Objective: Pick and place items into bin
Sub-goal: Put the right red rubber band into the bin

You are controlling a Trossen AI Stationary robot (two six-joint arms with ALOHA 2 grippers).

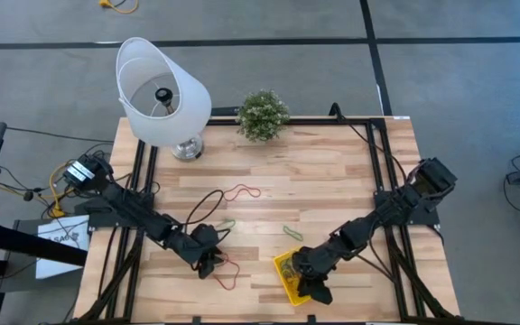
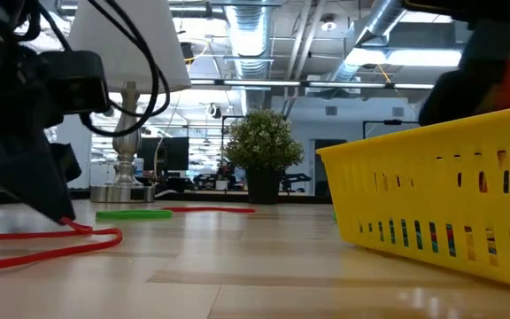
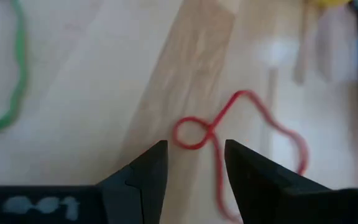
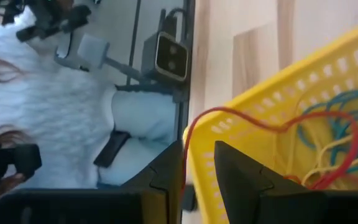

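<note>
Red loop [image 4: 253, 118] hangs against one of the parted right gripper [image 4: 197, 163] fingers over the yellow bin [image 1: 289, 275] rim (several loops already inside); the left gripper [image 3: 194, 165], slightly parted, straddles another red loop [image 3: 229, 140]; two green loops [image 1: 292, 232] lie beyond.

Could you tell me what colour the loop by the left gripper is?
Red; the thin rubber loop shows best in the left wrist view.

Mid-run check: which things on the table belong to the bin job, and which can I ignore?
Job:
yellow bin, holding bands
red band under the left gripper
red band over the bin edge at the right gripper
red band mid-table
green band

Ignore:
lamp
plant
black cable
</note>
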